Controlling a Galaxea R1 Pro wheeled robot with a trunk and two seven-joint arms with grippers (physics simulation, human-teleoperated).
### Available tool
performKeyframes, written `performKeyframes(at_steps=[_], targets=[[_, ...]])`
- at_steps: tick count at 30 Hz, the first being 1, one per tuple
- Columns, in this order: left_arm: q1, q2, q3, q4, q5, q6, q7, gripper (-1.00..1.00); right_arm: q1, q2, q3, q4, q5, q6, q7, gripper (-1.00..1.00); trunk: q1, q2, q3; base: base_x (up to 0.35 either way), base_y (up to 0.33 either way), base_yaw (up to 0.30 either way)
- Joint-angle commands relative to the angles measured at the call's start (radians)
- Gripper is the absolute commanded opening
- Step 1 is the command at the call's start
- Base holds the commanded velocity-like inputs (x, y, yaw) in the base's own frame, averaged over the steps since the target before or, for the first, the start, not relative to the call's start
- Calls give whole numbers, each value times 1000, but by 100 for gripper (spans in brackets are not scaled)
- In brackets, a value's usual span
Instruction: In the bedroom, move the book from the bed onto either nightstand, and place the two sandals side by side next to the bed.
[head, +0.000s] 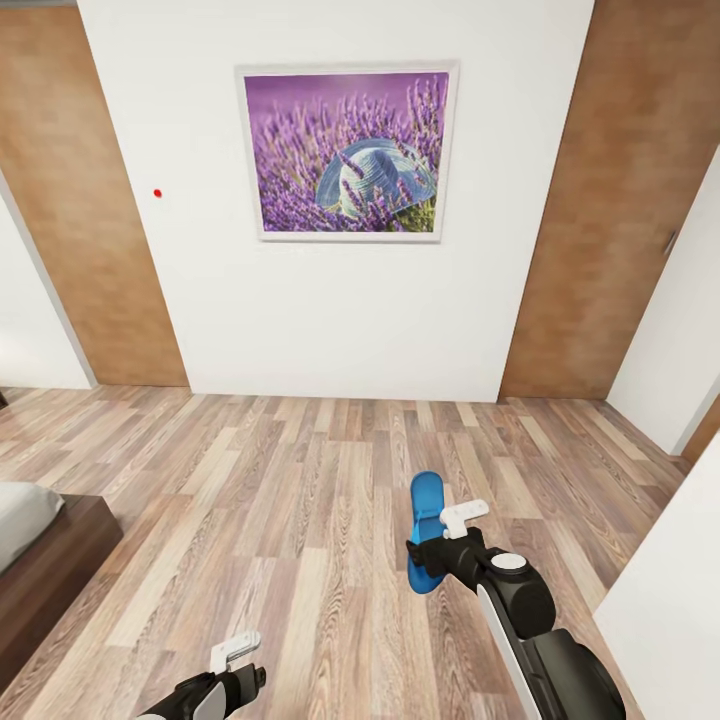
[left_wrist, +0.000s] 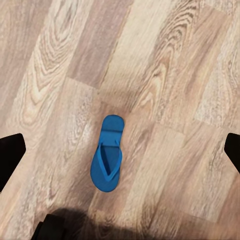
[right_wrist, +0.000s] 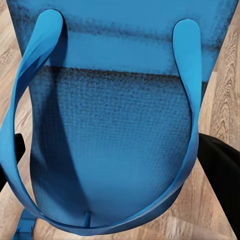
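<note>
My right gripper (head: 440, 537) is shut on a bright blue sandal (head: 424, 508) and holds it above the wood floor, right of centre in the head view. Close up in the right wrist view, this sandal (right_wrist: 115, 130) lies between the dark fingers (right_wrist: 220, 180), straps facing the camera. A second blue sandal (left_wrist: 107, 155) lies flat on the planks below my left gripper (head: 238, 662), which is open; its fingers (left_wrist: 10, 155) stand wide apart. The bed (head: 45, 575) shows its corner at the left edge. The book and the nightstand are out of view.
A white wall with a framed lavender-and-hat picture (head: 345, 150) stands ahead, between brown wood panels (head: 615, 220). A white surface (head: 670, 610) rises close on the right. Open plank floor (head: 300, 500) stretches between me and the wall.
</note>
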Motion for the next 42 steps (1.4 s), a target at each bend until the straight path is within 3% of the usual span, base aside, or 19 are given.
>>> performKeyframes(at_steps=[1,42], targets=[[0,-1,3,-2,-4,6,1,100,-1,0,-1,-1,8,5,8,-100,0,-1,-1,0,-76,0],[0,-1,4,-2,-4,4,2,100,-1,0,-1,-1,8,5,8,-100,0,-1,-1,0,-23,0]])
